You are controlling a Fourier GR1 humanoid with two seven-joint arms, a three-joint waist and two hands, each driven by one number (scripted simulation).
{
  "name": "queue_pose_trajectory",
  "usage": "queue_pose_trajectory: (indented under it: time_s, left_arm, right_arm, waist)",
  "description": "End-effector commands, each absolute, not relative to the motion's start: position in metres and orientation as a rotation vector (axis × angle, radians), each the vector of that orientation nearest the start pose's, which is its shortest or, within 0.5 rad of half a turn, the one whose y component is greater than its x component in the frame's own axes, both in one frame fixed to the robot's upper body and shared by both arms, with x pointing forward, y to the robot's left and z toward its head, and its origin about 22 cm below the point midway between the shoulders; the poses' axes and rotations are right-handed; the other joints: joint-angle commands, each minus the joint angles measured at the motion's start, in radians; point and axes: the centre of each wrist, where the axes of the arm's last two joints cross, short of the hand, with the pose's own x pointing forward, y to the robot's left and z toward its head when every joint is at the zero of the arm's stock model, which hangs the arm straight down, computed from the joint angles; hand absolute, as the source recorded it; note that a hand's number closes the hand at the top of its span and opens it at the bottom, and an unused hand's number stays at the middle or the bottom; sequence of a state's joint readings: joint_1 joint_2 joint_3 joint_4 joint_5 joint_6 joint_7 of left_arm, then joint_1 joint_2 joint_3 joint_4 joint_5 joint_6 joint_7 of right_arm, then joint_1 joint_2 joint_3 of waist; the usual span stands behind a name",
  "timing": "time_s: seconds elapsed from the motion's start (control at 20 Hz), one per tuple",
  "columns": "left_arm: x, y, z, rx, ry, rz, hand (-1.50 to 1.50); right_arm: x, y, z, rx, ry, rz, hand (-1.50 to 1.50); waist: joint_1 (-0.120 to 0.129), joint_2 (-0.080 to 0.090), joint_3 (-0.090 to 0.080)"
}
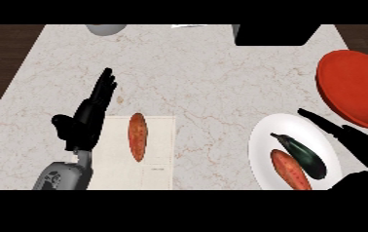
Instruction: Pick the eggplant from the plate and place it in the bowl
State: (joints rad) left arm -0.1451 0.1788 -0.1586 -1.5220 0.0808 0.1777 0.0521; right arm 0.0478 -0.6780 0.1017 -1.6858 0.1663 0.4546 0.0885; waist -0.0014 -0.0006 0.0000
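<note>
Head view: the eggplant (pixel 304 154) lies on the plate (pixel 263 153), ungrasped; right robot hand (pixel 338 130) hovers beside it, fingers straight; the bowl (pixel 346 86) waits.

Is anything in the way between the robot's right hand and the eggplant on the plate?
Nothing visible. The right hand shows open at the white plate's right rim, right beside the eggplant. A sweet potato lies on the eggplant's other side, so it doesn't block the hand. The red bowl sits just beyond the plate.
</note>
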Motion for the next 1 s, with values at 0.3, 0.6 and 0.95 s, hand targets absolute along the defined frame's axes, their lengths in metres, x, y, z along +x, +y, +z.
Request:
queue_pose_trajectory:
  time_s: [0.3, 0.6, 0.95]
  left_arm:
    - [0.269, 0.215, 0.021, 0.062, -1.598, -0.124, 0.0]
    - [0.271, 0.218, 0.024, 0.068, -1.59, -0.114, 0.0]
    - [0.275, 0.229, 0.037, 0.06, -1.595, -0.116, 0.0]
  right_arm:
    - [0.206, -0.336, 0.049, -0.167, -1.171, 0.96, -1.5]
    - [0.219, -0.334, 0.027, -0.154, -1.169, 0.918, -1.5]
    - [0.235, -0.354, -0.004, -0.158, -1.162, 0.91, -1.5]
  waist:
    - [-0.004, 0.0, 0.0]
    - [0.0, 0.001, 0.0]
    - [0.004, 0.001, 0.0]
